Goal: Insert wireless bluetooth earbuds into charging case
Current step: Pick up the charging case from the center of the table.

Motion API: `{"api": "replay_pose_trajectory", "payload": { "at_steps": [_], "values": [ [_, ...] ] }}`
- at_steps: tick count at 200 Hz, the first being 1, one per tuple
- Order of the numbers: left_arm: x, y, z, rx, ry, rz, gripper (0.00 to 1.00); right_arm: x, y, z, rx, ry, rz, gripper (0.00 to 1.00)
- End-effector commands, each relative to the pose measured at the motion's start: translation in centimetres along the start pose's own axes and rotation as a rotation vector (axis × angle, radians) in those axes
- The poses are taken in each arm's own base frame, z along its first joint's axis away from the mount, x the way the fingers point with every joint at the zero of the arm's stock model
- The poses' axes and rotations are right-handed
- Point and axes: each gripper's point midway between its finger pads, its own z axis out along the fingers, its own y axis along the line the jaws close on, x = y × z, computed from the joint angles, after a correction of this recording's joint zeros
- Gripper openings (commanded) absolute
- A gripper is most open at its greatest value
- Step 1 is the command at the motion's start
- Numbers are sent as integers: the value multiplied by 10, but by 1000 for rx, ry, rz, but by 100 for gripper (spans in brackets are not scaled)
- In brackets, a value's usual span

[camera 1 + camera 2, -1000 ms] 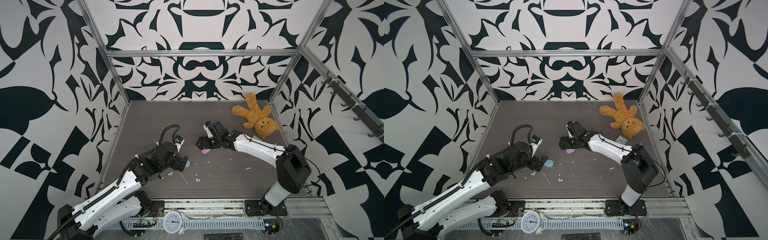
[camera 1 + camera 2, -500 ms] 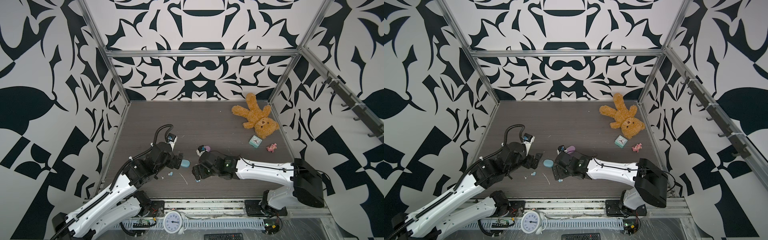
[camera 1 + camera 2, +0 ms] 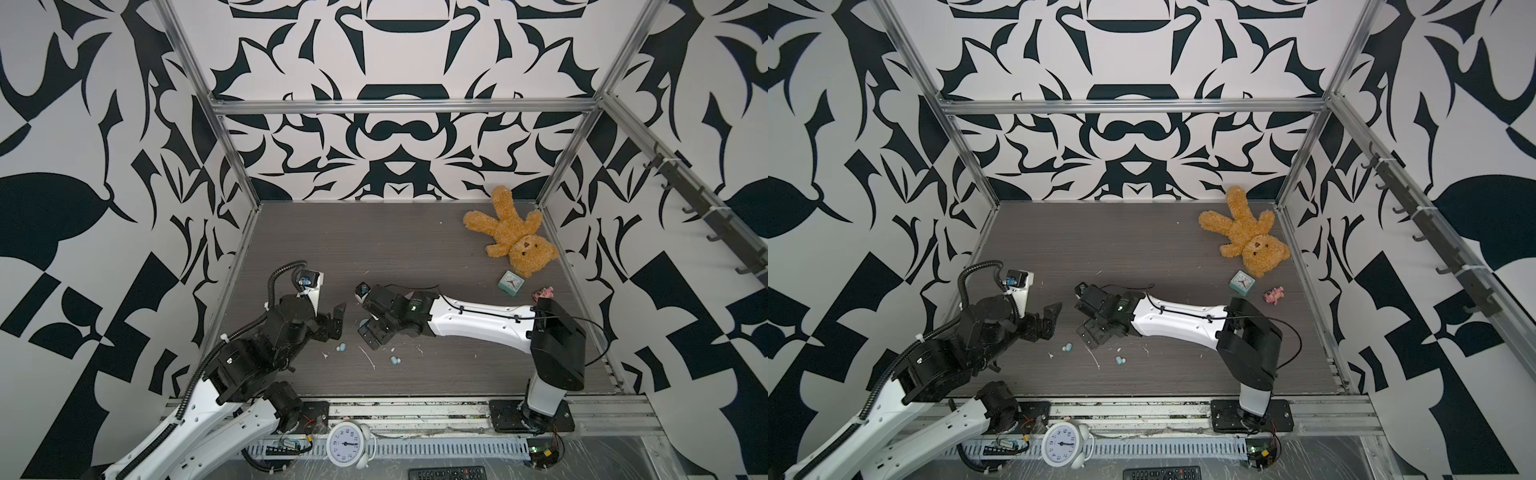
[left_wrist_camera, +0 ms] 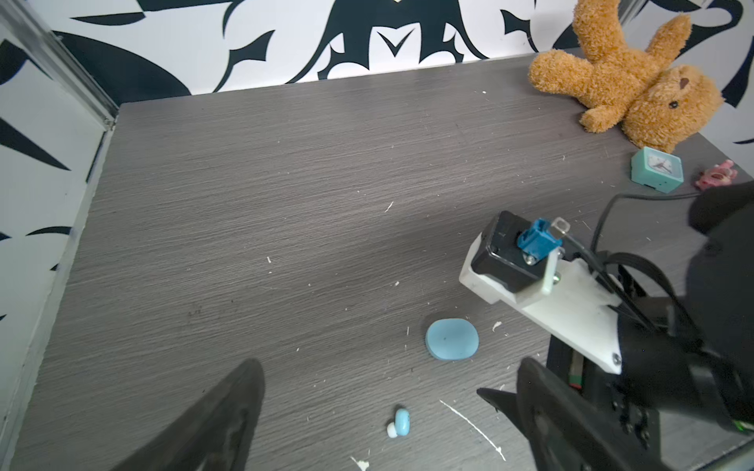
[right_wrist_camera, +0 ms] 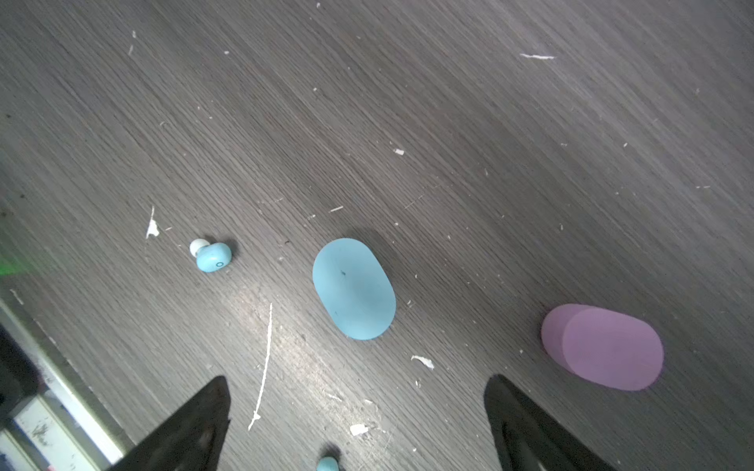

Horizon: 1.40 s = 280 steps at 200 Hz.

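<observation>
Right pincer [image 5: 359,379] is spread wide and empty, low over the counter [image 5: 449,122]. The left pincer [image 4: 385,367] is also wide, with nothing in it.

Nearest the front edge, one blue earbud [image 3: 395,360] lies loose just in front of the right pincer. A second blue earbud [image 3: 341,347] lies just in front of the left pincer. No pink buds visible anywhere.

Next out, the blue case [image 5: 354,288] lies flat, lid apparently shut. It sits just ahead of the right pincer's gap, untouched. The pink case [image 5: 604,346] is a bit further off to one side, clear only in the right wrist view.

My read: nothing is inserted yet, and this is the approach to the blue case. The next move needs the case pinned and its lid raised before any bud goes in. The buds are tiny and rounded, so they need a centred, gentle pinch. The teddy [image 3: 509,232] in the far corner is irrelevant.
</observation>
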Motion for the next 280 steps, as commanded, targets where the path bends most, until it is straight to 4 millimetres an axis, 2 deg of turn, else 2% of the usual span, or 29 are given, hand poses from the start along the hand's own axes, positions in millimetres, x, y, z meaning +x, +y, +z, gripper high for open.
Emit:
{"api": "replay_pose_trajectory", "payload": {
  "at_steps": [1,61,77,106,140,153,205,250,280],
  "values": [
    [10,14,1,-67,4,-22,99,-1,-9,-8,67,70,53,99],
    [9,18,5,-91,-16,-13,99,-1,-8,-4,142,151,457,99],
    [9,17,7,-78,-18,-15,99,0,-18,-6,237,183,517,100],
    [9,15,9,-64,-12,-18,99,-1,-11,1,259,239,625,100],
    [9,13,9,-52,-17,-19,99,-2,-15,3,283,227,758,100],
    [8,12,9,-48,-19,-17,99,-3,-6,7,243,239,798,99],
    [8,10,10,-34,-19,-17,99,-8,5,21,198,259,912,92],
    [10,7,11,-19,-12,-13,99,-6,5,35,201,284,947,86],
    [9,7,11,-18,-12,-11,99,-4,5,45,197,312,953,79]
  ]
}}
